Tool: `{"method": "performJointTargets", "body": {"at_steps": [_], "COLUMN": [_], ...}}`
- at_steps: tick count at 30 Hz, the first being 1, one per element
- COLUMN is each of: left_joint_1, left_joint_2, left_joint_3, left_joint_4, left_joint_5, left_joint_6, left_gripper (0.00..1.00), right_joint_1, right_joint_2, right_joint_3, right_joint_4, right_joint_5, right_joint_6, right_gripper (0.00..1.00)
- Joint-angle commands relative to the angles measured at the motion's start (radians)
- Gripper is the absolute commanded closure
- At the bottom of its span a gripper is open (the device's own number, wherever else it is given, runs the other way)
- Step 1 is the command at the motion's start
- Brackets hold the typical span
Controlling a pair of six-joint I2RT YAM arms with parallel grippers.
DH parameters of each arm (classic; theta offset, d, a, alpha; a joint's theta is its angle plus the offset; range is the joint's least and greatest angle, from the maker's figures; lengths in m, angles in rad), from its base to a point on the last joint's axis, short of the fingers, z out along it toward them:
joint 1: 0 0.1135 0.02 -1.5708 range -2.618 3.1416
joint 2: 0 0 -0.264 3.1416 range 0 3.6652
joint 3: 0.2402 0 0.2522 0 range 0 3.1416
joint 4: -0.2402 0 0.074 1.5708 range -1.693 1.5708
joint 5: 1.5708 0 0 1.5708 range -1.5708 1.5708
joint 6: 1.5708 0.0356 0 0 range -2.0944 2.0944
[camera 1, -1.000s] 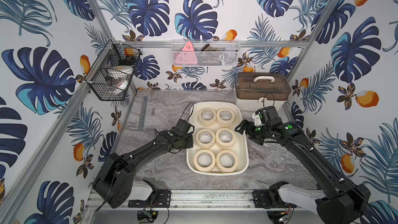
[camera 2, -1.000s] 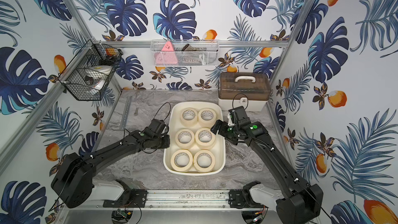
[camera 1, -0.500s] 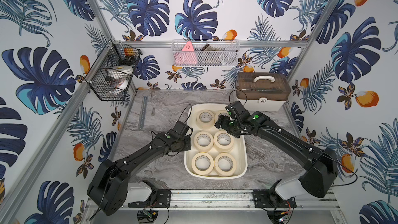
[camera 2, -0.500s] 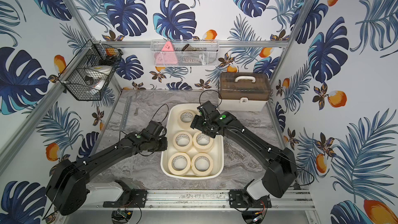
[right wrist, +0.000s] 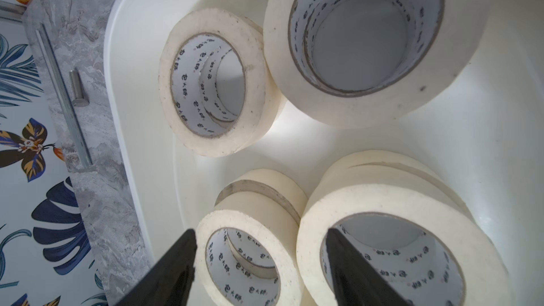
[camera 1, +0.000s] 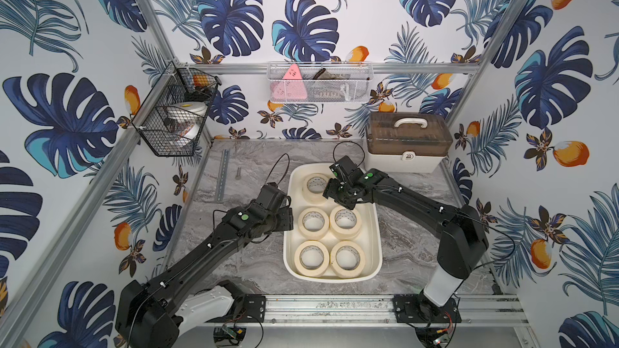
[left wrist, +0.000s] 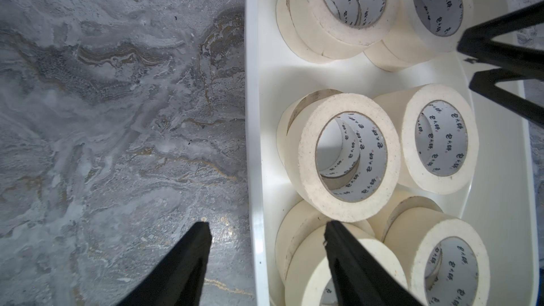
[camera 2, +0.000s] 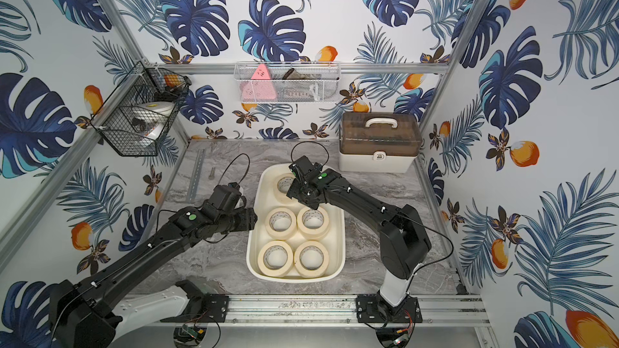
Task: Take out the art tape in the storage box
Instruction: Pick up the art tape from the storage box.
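Since earlier, the right gripper (right wrist: 259, 236) had swung over the box's (camera 1: 374, 239) far end, arm stretched low, jaws apart above stacked tape (camera 1: 314, 223). The left gripper (left wrist: 265, 228) had opened, straddling the box's left rim. All tape lay inside, unheld.

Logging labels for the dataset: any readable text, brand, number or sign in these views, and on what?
"包大师", as best it reads: small print repeated around the white inner cores of the art tape, seen in both wrist views.
Mark on the front latch of the brown-lidded case: too small to read.
No other lettering can be made out.
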Motion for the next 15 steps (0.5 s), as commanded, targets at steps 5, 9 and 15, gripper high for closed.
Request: {"method": "performJointTargets", "body": {"at_steps": [5,9,15], "left_joint_1": [0.000,0.001,0.000], "left_joint_2": [-0.030,-0.051,-0.067], "left_joint_3": [0.063,0.084,0.100], "left_joint_4": [-0.053,-0.060,-0.068], "left_joint_5": [-0.015,-0.028,-0.034], "left_joint_6": [0.058,0.066,0.074], "left_gripper": [0.27,0.23,0.22], "right_joint_1": [0.002,0.000,-0.010], "right_joint_2": [0.104,0.151,0.220], "right_joint_3": [0.070,0.107,0.158], "right_joint_4": [0.021,0.026,0.033], "right_joint_5": [0.033,0.065,0.102], "right_joint_6": [0.019,0.029,0.048], "right_gripper": [0.33,0.37,0.40]}}
